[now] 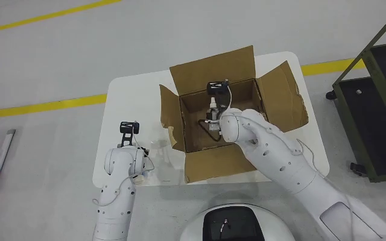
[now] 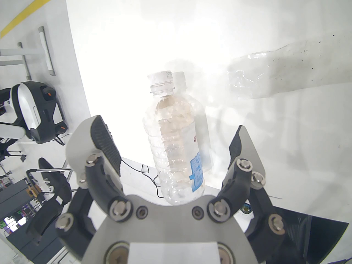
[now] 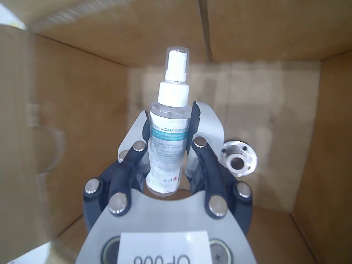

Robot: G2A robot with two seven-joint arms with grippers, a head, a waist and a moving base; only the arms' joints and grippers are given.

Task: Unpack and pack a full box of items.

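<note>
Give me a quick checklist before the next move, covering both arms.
1. Right gripper shut on spray bottle: ok.
2. Spray bottle inside the box: ok.
3. Right gripper clear of metal flange in the box: cannot tell.
4. Left gripper open around water bottle: ok.
5. Water bottle gripped: not ok, fingers stand apart from it.

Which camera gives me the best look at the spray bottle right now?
Right wrist view: the spray bottle is close up, clamped in the right gripper inside the box. Top view shows it as a small pale shape in the box. Left wrist view faces a water bottle instead.
</note>
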